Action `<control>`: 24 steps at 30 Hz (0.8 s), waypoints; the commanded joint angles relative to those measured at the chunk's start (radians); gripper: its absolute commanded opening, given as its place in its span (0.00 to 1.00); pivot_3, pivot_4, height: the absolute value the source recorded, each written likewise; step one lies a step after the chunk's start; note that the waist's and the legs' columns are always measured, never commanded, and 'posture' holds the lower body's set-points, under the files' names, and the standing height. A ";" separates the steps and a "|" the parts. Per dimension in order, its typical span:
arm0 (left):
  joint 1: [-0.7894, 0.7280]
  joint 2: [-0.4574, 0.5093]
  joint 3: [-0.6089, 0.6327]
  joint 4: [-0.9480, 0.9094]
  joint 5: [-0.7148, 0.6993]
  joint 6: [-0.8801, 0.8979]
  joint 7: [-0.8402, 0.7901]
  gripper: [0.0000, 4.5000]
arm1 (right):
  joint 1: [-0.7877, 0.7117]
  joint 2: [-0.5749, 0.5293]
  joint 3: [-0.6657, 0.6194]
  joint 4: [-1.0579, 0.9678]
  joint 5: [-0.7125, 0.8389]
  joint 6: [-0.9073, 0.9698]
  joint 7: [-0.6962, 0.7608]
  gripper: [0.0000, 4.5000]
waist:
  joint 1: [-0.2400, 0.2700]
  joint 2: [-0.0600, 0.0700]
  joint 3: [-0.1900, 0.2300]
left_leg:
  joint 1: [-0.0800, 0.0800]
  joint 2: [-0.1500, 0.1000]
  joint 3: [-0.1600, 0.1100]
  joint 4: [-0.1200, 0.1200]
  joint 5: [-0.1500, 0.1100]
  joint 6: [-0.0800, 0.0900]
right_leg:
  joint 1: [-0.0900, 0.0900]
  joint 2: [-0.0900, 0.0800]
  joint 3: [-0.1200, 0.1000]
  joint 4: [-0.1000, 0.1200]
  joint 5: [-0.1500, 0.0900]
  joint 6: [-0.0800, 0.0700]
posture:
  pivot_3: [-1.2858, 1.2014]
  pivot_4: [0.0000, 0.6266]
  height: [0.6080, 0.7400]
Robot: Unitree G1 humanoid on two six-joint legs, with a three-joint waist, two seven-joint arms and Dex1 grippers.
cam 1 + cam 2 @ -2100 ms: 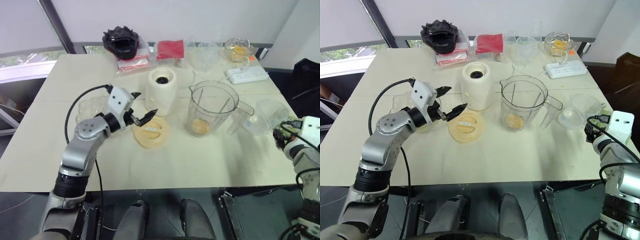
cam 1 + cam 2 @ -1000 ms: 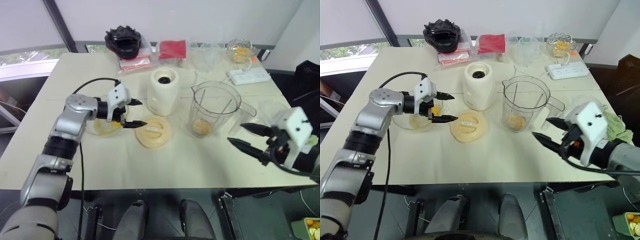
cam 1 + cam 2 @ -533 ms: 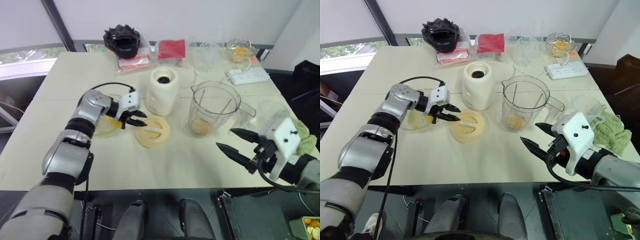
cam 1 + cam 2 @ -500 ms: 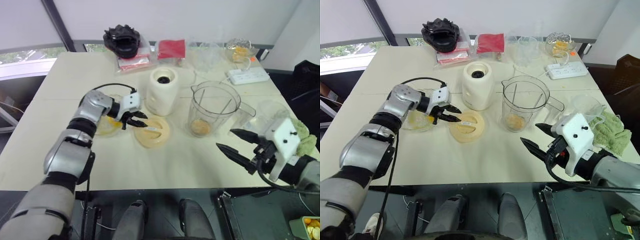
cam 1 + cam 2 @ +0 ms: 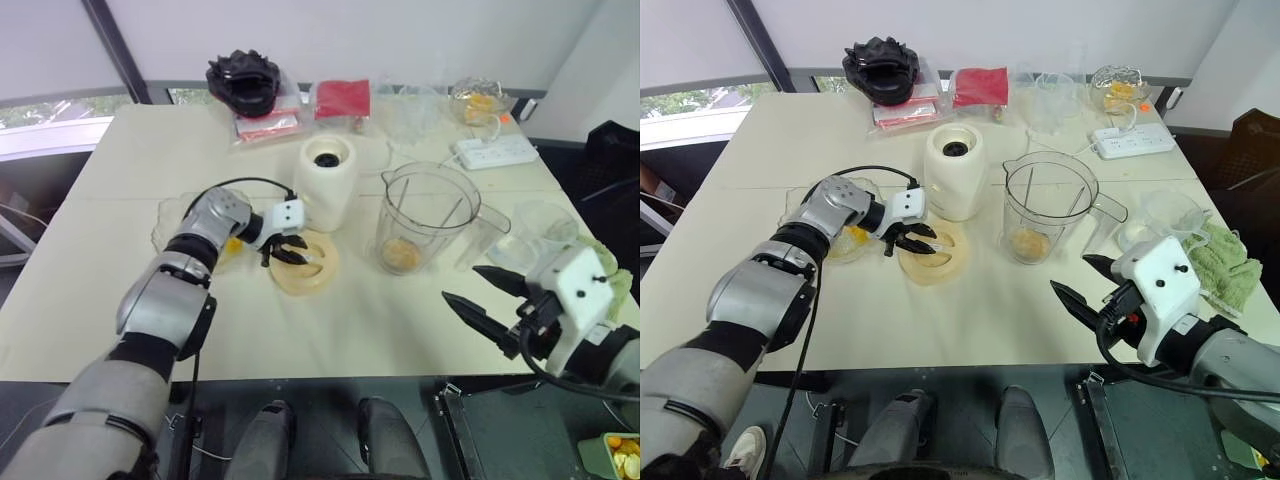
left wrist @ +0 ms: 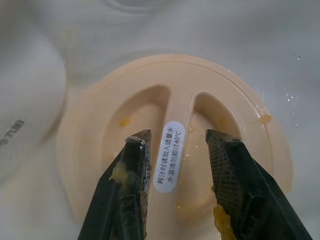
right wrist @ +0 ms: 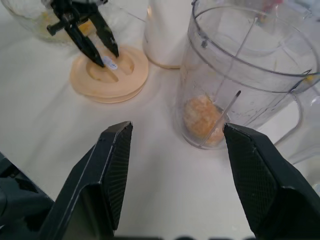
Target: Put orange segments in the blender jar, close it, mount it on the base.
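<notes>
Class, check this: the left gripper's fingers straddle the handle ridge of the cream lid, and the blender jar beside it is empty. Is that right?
Not quite. The left gripper does straddle the ridge of the cream lid, but the blender jar is not empty: the right wrist view shows orange segments at its bottom.

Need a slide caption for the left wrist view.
Left gripper with open jaws straddling the labelled handle ridge of the cream blender lid, pulp on its fingers.

Orange segments (image 7: 202, 120) in upright, apparently lidless jar (image 7: 240, 75).
</notes>
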 commanded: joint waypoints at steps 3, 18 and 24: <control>-0.024 -0.021 0.004 0.005 0.032 0.002 0.051 0.40 | 0.034 -0.034 -0.052 -0.027 0.045 -0.052 -0.034 0.67 | 0.001 -0.001 0.000 | 0.000 0.000 0.000 0.000 0.000 0.000 | 0.000 0.000 0.000 0.000 0.000 0.000 | 0.52 0.24 1.00; 0.017 -0.036 -0.055 0.026 0.154 0.029 0.118 0.40 | 0.063 -0.088 -0.073 -0.027 0.074 -0.076 -0.094 0.67 | 0.000 -0.003 -0.001 | 0.001 0.000 0.000 0.000 0.000 0.000 | 0.001 0.000 0.000 0.000 0.000 0.000 | 0.52 0.24 1.00; 0.024 -0.042 -0.051 0.026 0.151 0.034 0.113 0.40 | 0.052 -0.091 -0.077 -0.027 0.080 -0.066 -0.099 0.67 | 0.000 -0.003 -0.001 | 0.002 0.000 0.000 0.001 0.000 0.000 | 0.003 0.000 0.000 0.000 0.000 0.000 | 0.52 0.24 1.00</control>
